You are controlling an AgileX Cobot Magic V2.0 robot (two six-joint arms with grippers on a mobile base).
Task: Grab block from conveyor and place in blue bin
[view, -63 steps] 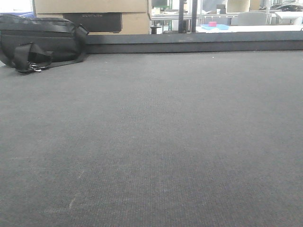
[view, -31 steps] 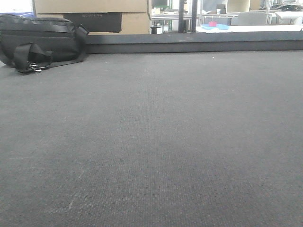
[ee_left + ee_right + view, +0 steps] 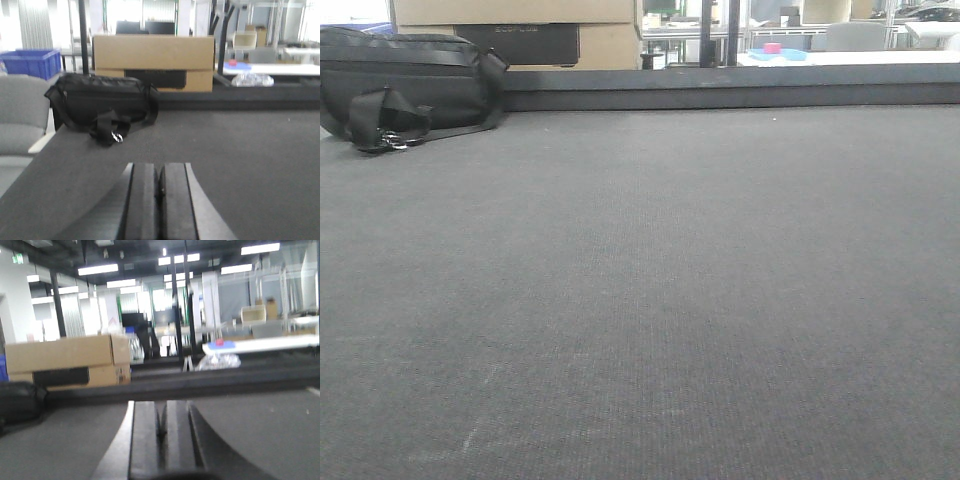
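A bright blue bin point(image 3: 31, 62) stands left of the black bag point(image 3: 100, 102), which lies on the grey belt point(image 3: 670, 300). Far right of the bag, a small pink piece point(image 3: 772, 48) sits on a distant table; whether it is the block, I cannot tell. The left claw point(image 3: 160, 185) and right claw point(image 3: 161, 425) are both closed and empty.
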